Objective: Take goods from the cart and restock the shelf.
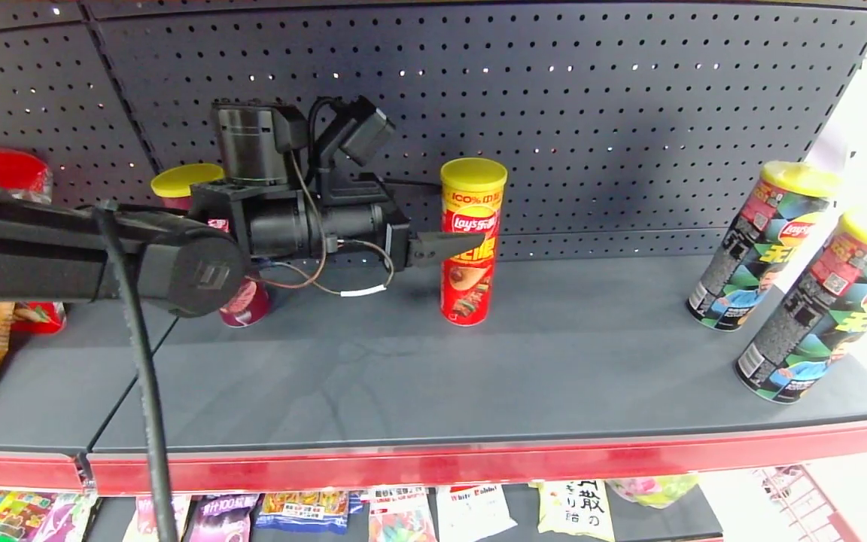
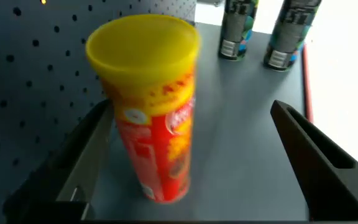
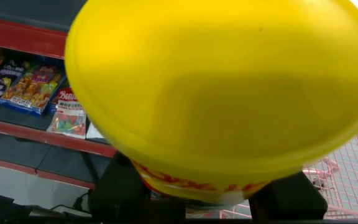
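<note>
Red chips can (image 1: pixel 471 241) stands upright on the shelf (image 1: pixel 554 361), about mid-board and close to the shelf's pegboard back. Your left gripper (image 1: pixel 457 245) has its claw spread wide, one finger on each side of that can, and the near finger is clearly off it. Your right gripper (image 3: pixel 204 194) is pinching a second yellow-lidded can (image 3: pixel 222 93) out in front of the shelf's lower rows. Two dark cans (image 1: pixel 765 248) sit at the shelf's right end
</note>
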